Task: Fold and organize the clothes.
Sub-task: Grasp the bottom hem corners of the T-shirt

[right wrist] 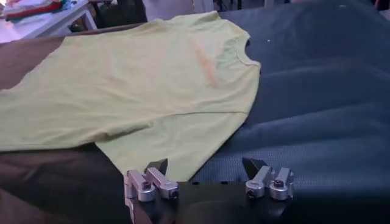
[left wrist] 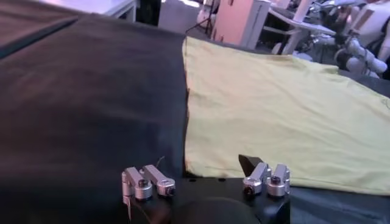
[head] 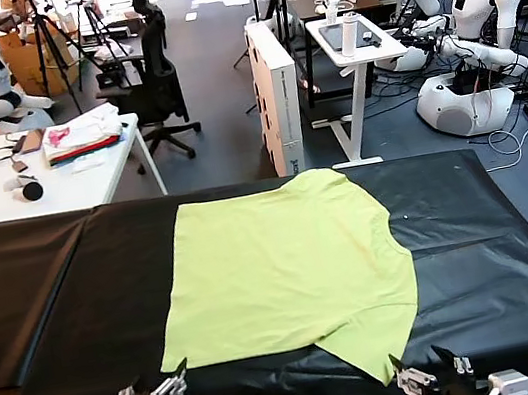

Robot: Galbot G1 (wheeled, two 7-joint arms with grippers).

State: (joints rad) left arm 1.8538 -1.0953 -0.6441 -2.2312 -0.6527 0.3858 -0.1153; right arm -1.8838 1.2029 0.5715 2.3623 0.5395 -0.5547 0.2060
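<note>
Metal fingertips on the left gripper point(head: 158, 391) stand apart, holding nothing, hovering at the near edge of the table point(head: 47, 295) just short of the shirt's near left corner. Over on the right, the right gripper point(head: 430, 372) matches it: fingers spread, empty, parked just near of the sleeve tip that points toward the robot.

From both sets of fingers, the shirt point(head: 285, 265) lies straight ahead, away from the robot. It's lime green, spread flat on the black cover, turned sideways: hem on the left, neck on the right, so its long axis runs left to right across the table. One sleeve reaches to the far edge, the other hangs down to the near right.

The left wrist view shows the hem corner just beyond the left fingers; the right wrist view shows the near sleeve just beyond the right ones. Each arm looks about equally close to its own end, so I'd judge a two-handed pinch of the near edge, then a fold away, as the natural opener. Folding hasn't started.
</note>
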